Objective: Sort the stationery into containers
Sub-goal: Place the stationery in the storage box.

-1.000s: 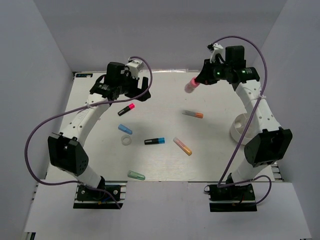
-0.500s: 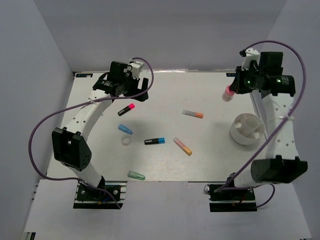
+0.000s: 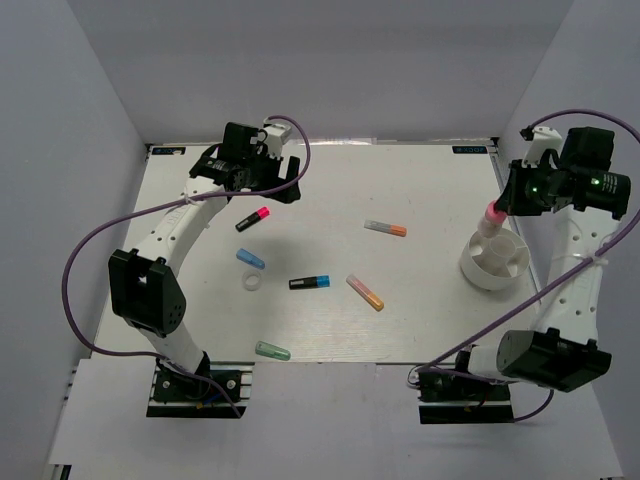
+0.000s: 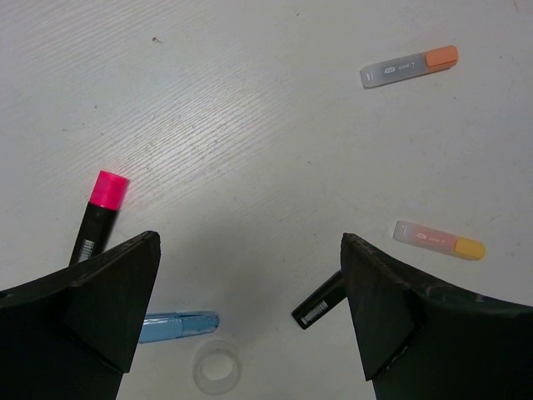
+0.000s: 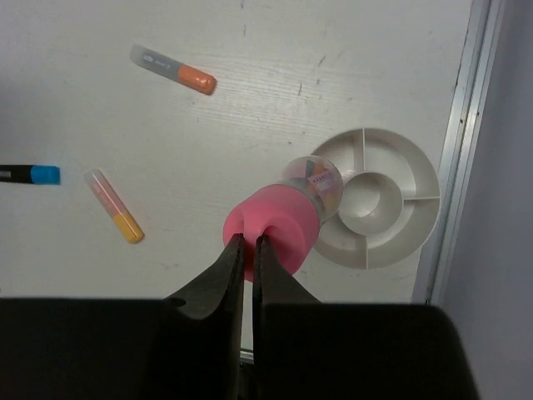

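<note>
My right gripper (image 3: 505, 200) (image 5: 247, 242) is shut on the pink cap of a clear-bodied marker (image 3: 494, 216) (image 5: 275, 229), held above the left rim of the white round divided container (image 3: 493, 262) (image 5: 391, 196). My left gripper (image 3: 271, 188) (image 4: 250, 242) is open and empty above the far left of the table. Below it lie a black marker with a pink cap (image 4: 100, 212), a blue marker (image 4: 179, 325), a white ring (image 4: 216, 367) and a black marker (image 4: 319, 304) with a blue cap (image 3: 310, 282).
A grey-and-orange marker (image 3: 385, 228) (image 5: 173, 69) and a pink-and-yellow marker (image 3: 365, 292) (image 5: 114, 206) lie mid-table. A green marker (image 3: 272, 350) lies near the front edge. White walls enclose the table; the container stands close to the right edge.
My right arm has swung right and nearer, carrying the pink-capped marker from the far middle of the table to above the container. My left gripper has barely moved.
</note>
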### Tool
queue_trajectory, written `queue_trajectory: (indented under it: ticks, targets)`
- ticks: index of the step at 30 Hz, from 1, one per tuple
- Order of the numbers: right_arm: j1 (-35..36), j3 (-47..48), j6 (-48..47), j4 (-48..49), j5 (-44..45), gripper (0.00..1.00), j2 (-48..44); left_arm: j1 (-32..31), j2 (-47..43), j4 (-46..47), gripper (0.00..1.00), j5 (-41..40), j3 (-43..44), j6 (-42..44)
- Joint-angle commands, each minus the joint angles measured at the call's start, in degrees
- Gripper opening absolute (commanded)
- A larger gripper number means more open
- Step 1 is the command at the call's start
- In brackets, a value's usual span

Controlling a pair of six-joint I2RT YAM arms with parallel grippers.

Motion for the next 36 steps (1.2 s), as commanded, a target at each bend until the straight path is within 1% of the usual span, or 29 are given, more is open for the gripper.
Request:
queue_trajectory:
  ticks: [1, 5, 7, 10, 13, 17, 22, 31, 36]
  targets:
    - [-3.8, 2.5, -3.0, -2.9, -4.1, 0.0, 2.0, 0.1, -0.6, -0.6, 0.98, 1.3, 1.5, 0.3]
    - [-7.8, 3.8, -5.2, -6.0, -5.8, 0.0, 3.5, 0.1, -1.1, -0.8, 0.98, 1.0, 1.2, 0.6]
    - [-9.4, 4.3, -6.7, -7.7, -6.0, 0.0, 4.6, 0.1, -2.0, 0.4, 0.98, 1.0, -0.6, 0.5]
    - [-11.2, 4.7, -7.0, -7.8, -6.1, 0.0, 5.3, 0.1, -2.8, 1.6, 0.98, 1.8, -2.4, 0.3]
    - [-12.7, 5.9, -7.4, -7.7, -6.0, 0.0, 6.5, 0.1, -2.7, 1.4, 0.98, 2.4, -2.5, 0.3]
    - [-13.8, 7.0, -7.9, -7.7, -8.5, 0.0, 8.8, 0.1, -2.6, 1.8, 0.98, 2.9, -2.3, 0.3]
    - [-14.8, 8.3, -9.6, -7.7, -8.8, 0.0, 11.2, 0.1, -2.3, 1.5, 0.98, 5.2, -2.0, 0.4]
    - [-15.9, 6.1, -11.1, -6.9, -9.3, 0.0, 12.6, 0.1, -2.4, 2.1, 0.98, 5.9, -2.8, 0.4]
    - [-16.3, 2.6, -11.6, -5.6, -9.5, 0.0, 12.0, 0.1, -2.3, 2.2, 0.98, 6.6, -3.1, 0.6]
